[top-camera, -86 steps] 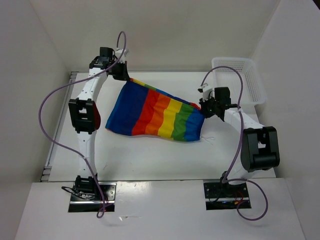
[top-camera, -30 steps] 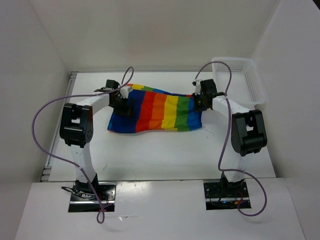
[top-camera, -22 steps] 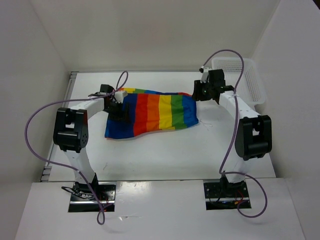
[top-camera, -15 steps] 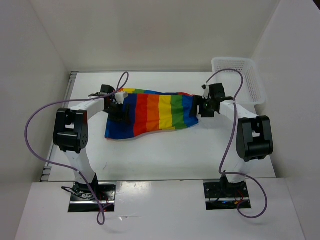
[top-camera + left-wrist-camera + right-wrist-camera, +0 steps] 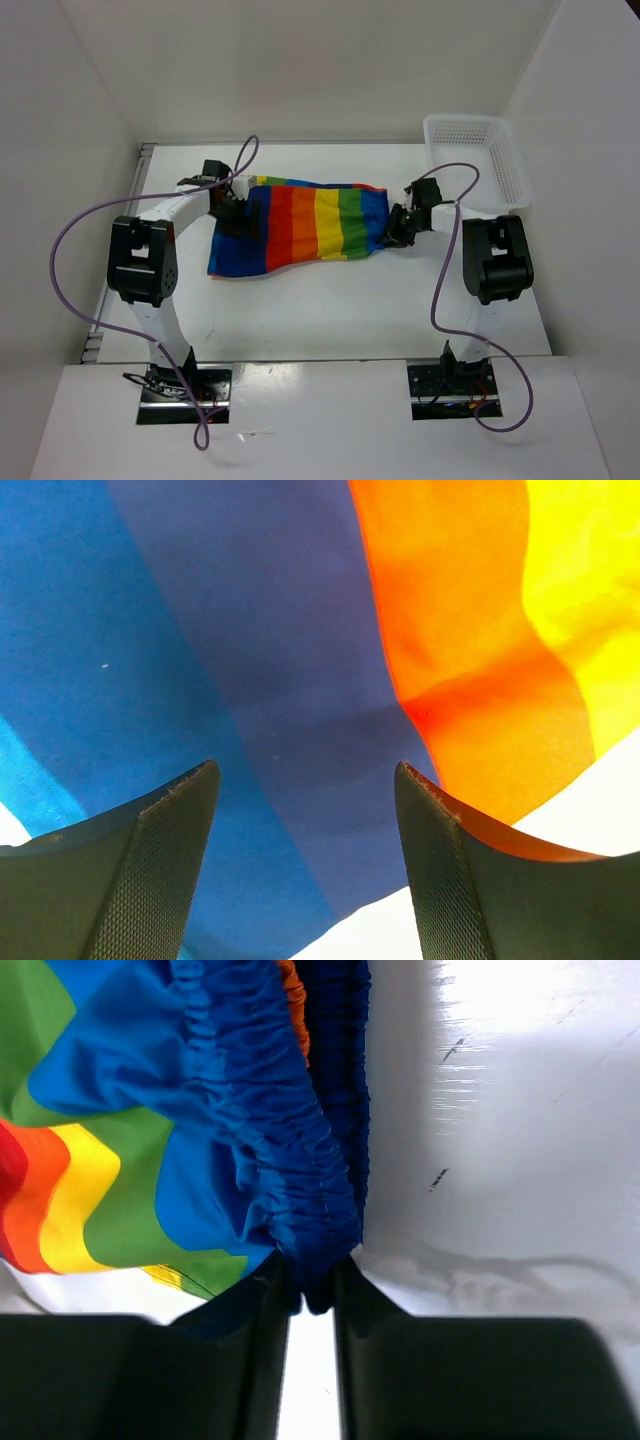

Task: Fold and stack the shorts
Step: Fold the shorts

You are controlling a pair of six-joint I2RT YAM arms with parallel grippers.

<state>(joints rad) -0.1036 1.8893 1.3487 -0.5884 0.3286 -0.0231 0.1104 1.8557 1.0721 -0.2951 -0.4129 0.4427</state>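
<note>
shorts (image 5: pixel 310 222) spread on table (image 5: pixel 300 300) | left tool (image 5: pixel 305 775) open above | right tool (image 5: pixel 315 1272) pinching waistband (image 5: pixel 300 1160)

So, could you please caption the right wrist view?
Right gripper pinches the rainbow shorts by their gathered blue waistband, over the table.

A robotics lab test cell: a plain white tabletop (image 5: pixel 300 310) boxed in by bare white wall panels (image 5: pixel 330 70). A white-and-black jointed left arm (image 5: pixel 140 265) and matching right arm (image 5: pixel 495 258) are bolted to metal base plates (image 5: pixel 150 405) at its near edge. Purple cables (image 5: pixel 75 225) loop around them, and a white plastic mesh basket (image 5: pixel 465 119) sits far right.
</note>
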